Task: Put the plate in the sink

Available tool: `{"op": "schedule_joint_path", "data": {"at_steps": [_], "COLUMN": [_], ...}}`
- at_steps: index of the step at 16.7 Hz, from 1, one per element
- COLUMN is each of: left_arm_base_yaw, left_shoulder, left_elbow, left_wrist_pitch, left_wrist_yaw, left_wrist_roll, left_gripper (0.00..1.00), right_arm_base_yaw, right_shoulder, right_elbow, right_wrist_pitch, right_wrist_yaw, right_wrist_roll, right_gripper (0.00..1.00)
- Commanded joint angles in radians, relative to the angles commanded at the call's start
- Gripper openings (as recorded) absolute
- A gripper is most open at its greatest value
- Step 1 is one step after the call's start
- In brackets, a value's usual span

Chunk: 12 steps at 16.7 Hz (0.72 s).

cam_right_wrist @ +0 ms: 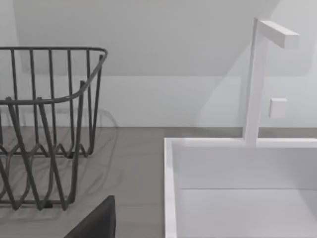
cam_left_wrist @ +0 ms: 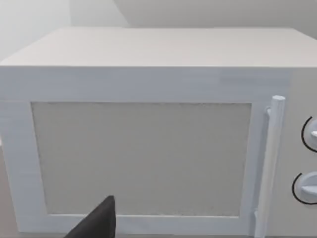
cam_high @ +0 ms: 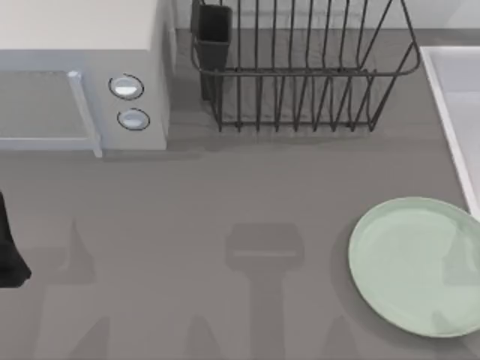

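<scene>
Lying flat on the table (cam_high: 225, 195) just beside the sink (cam_high: 457, 112), the plate (cam_high: 416, 262) looks rigid, smooth, slippery: pinch its raised rim nearest the sink. Finger state on both grippers: cannot tell.

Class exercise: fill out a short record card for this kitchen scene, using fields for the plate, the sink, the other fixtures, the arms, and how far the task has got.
plate: pale mint-green plate, flat on the grey table, at its right side
sink: white sink beside the plate at the table's right edge, tap behind it
other fixtures: white microwave at back left, door shut; black wire dish rack at back centre
arms: left arm at the table's left edge
task status: plate not yet in sink
</scene>
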Motion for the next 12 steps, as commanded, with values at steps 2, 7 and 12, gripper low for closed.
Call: {"op": "schedule_joint_path", "data": {"at_steps": [2,7,12], "left_arm_base_yaw": [0.000,0.000,0.000], "left_shoulder": [0.000,0.000,0.000], "left_elbow": [0.000,0.000,0.000], "left_wrist_pitch": [0.000,0.000,0.000], "left_wrist_yaw": [0.000,0.000,0.000], "left_wrist_roll": [0.000,0.000,0.000], "left_gripper": [1.00,1.00,1.00], "right_arm_base_yaw": [0.000,0.004,0.084], "right_shoulder": [0.000,0.011,0.222], "right_elbow": [0.000,0.010,0.195], "right_wrist_pitch": [0.000,-0.008,-0.155], "right_wrist_yaw": [0.000,0.000,0.000], "right_wrist_roll": [0.000,0.005,0.086], "right_gripper": [1.00,1.00,1.00]}}
